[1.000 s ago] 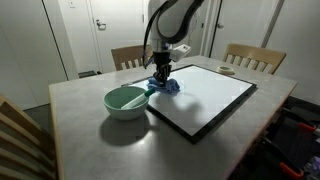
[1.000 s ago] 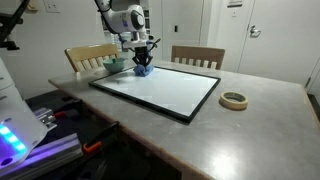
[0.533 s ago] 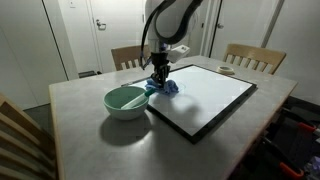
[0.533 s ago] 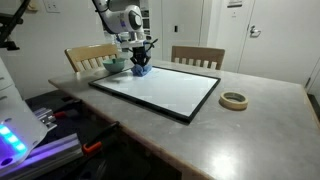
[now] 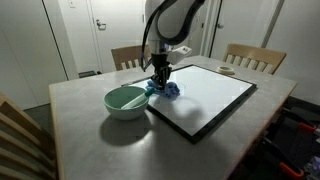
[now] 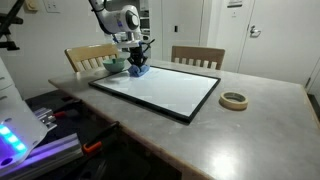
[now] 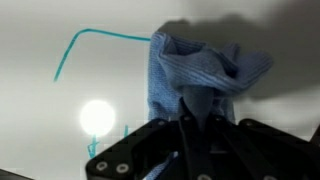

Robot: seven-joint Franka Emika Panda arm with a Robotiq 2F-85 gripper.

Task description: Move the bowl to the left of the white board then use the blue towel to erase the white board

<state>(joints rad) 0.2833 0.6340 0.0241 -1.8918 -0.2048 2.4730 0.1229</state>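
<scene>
The pale mint-green bowl [image 5: 126,101] sits on the table beside the white board's left corner, a pale green piece lying over its rim. It also shows left of my gripper in an exterior view [image 6: 115,64]. The white board [image 5: 205,95] [image 6: 160,90] lies flat with a thin black frame. My gripper [image 5: 161,82] [image 6: 138,66] is shut on the bunched blue towel [image 5: 166,89] [image 6: 139,70] and presses it on the board's corner nearest the bowl. In the wrist view the blue towel [image 7: 200,72] bulges out past my gripper [image 7: 190,115], next to teal drawn marks [image 7: 75,50] on the white board [image 7: 60,120].
A roll of tape [image 6: 234,100] lies on the table beside the board. Wooden chairs [image 5: 250,58] [image 6: 197,57] stand at the table's far side. A chair back [image 5: 20,140] is at the near corner. Equipment with blue light [image 6: 15,135] stands off the table.
The gripper with the towel has shifted slightly along the board's edge toward the bowl's side. The bowl and board have not moved.
</scene>
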